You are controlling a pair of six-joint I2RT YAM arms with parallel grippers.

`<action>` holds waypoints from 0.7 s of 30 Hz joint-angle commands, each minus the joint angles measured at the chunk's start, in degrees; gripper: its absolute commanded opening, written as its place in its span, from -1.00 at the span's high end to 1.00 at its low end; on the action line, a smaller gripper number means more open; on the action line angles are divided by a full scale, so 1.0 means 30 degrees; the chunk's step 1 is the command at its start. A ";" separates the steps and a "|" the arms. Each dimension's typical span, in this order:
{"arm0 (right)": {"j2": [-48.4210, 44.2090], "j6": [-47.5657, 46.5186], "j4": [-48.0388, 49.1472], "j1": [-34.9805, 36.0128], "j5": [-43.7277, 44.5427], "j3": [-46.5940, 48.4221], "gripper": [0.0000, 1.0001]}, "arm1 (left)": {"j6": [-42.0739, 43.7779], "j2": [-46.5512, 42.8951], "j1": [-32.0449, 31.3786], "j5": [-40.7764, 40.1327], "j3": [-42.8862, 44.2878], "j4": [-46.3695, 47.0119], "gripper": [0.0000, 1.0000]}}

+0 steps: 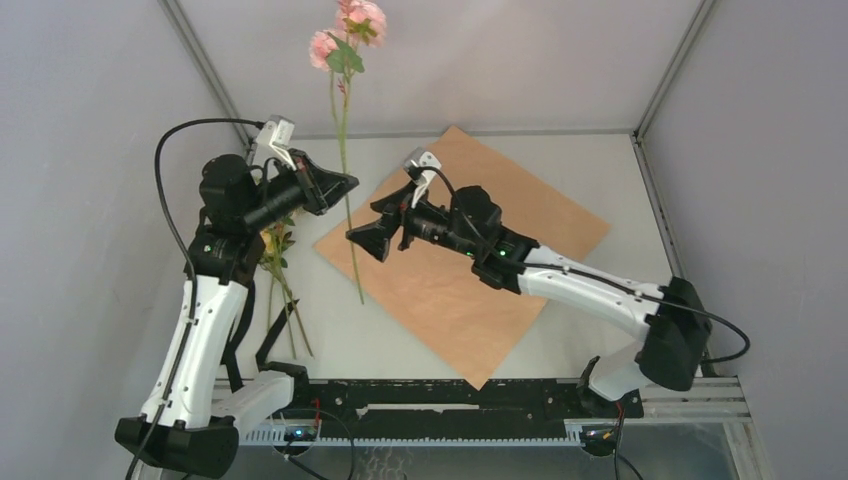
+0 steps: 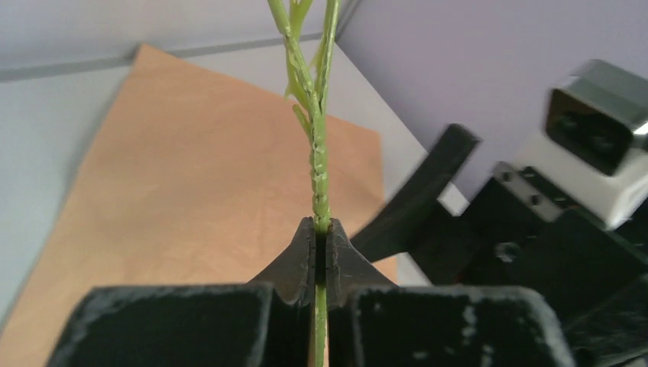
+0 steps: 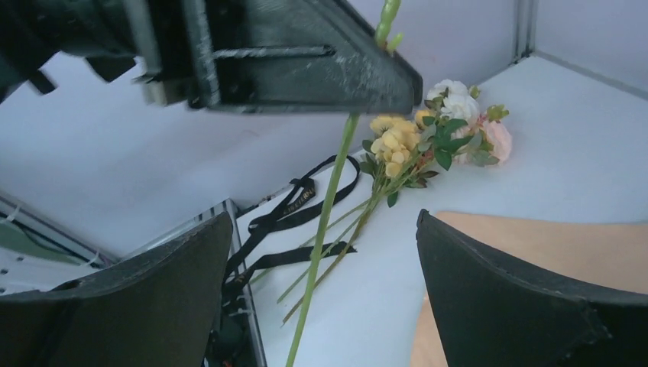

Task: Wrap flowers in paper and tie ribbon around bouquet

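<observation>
Pink flower [image 1: 358, 22] stands upright above the surface [image 1: 615, 170], its thin stem pinched between the pressed-together fingers of the left pincer [image 2: 321, 229]. Right pincer [image 1: 362, 243] is spread wide, one finger on either side of the stem's lower part, not touching it. Paper [image 1: 470, 270] lies flat, peach face up. Other flowers [image 3: 428, 141] lie left of it, stems crossing the black ribbon [image 3: 294, 210].
</observation>
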 commanded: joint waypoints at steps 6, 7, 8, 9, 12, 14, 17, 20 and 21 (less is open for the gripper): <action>0.3912 0.1944 0.2423 -0.0084 0.1359 0.2254 -0.71 | -0.3000 0.0280 -0.1922 0.0456 -0.1322 0.3133 1.00; 0.4011 0.2013 0.2238 -0.0131 0.1457 0.2249 -0.49 | -0.2992 0.0260 -0.1914 0.0503 -0.1423 0.3113 1.00; 0.4093 0.2116 0.2026 -0.0214 0.1520 0.2263 -0.17 | -0.2939 0.0228 -0.1928 0.0535 -0.1553 0.3085 1.00; 0.4159 0.2316 0.1757 -0.0327 0.1561 0.2250 0.23 | -0.2922 0.0219 -0.1924 0.0550 -0.1672 0.2990 1.00; 0.4102 0.2666 0.0780 -0.0637 0.1764 0.2257 1.00 | -0.2803 0.0232 -0.1917 0.0536 -0.2160 0.2962 1.00; 0.3896 0.2660 0.0164 -0.0786 0.2007 0.2041 1.00 | -0.2508 0.0287 -0.1906 0.0229 -0.2469 0.2927 1.00; 0.3204 0.2626 -0.0671 -0.1041 0.2710 0.1341 1.00 | -0.1461 0.0326 -0.1902 -0.0480 -0.2707 0.2363 0.96; 0.2403 0.3028 -0.0787 -0.1688 0.2915 0.0131 1.00 | -0.0651 0.0409 -0.1901 -0.0991 -0.2923 0.1972 0.74; 0.2142 0.3130 -0.0769 -0.1914 0.2933 -0.0302 1.00 | -0.0413 0.0452 -0.1908 -0.1110 -0.2982 0.1902 0.56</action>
